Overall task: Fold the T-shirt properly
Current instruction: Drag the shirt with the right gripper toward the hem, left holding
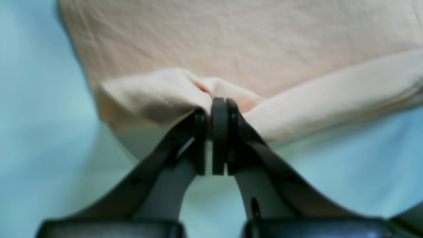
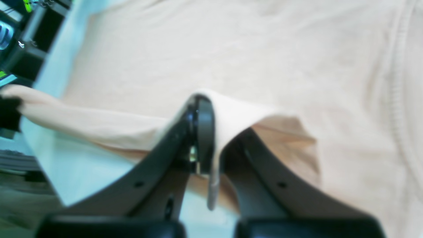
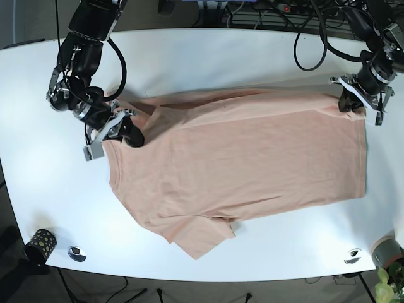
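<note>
A peach T-shirt (image 3: 240, 164) lies spread on the white table (image 3: 208, 57), its far long edge lifted off the surface. My left gripper (image 1: 211, 115) is shut on the shirt's hem corner at the base view's right (image 3: 351, 98). My right gripper (image 2: 214, 132) is shut on the shirt's shoulder fabric near the collar at the base view's left (image 3: 129, 134). The raised edge stretches between both grippers. One sleeve (image 3: 202, 237) lies flat toward the near table edge.
A small patterned cup (image 3: 39, 243) and a round silver disc (image 3: 76, 253) sit at the near left edge. Another disc (image 3: 352, 255) and a potted plant (image 3: 386, 262) sit at the near right. Cables (image 3: 303, 19) run along the far edge.
</note>
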